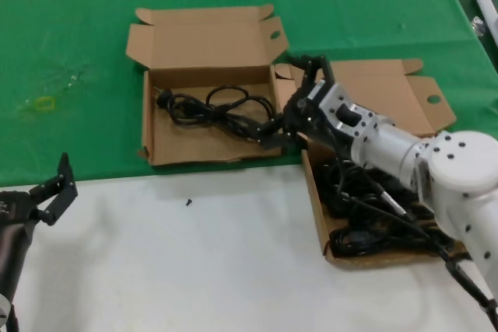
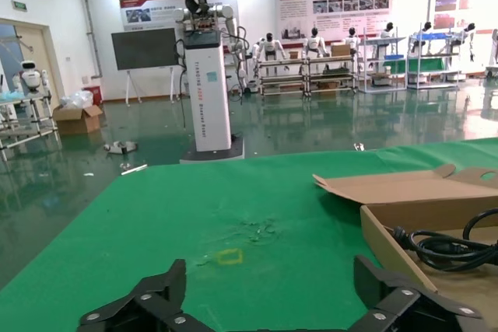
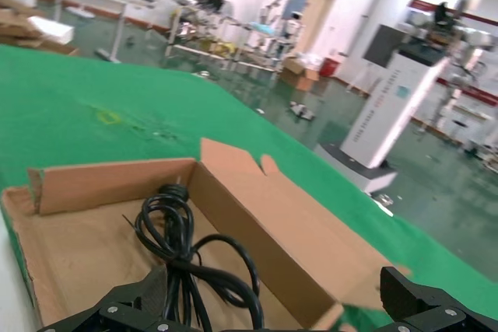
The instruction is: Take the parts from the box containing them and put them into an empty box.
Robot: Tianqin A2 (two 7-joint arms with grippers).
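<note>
The box with the wavy front edge (image 1: 206,153) lies open on the green cloth with one coiled black power cord (image 1: 218,106) on its floor. My right gripper (image 1: 286,103) is open at that box's right wall, its jaws spread wide above the cord's near end. In the right wrist view the gripper (image 3: 274,285) spans the cord (image 3: 175,231) and the box wall (image 3: 257,223). The box with the straight front wall (image 1: 315,200) lies under my right arm and holds more cords (image 1: 366,215). My left gripper (image 1: 61,188) is parked open at the lower left.
A small black screw (image 1: 187,202) lies on the white table in front of the boxes. A yellow mark (image 1: 45,103) is on the green cloth at the far left. The left wrist view shows my left gripper (image 2: 270,277) open over the cloth, the box (image 2: 389,250) beside it.
</note>
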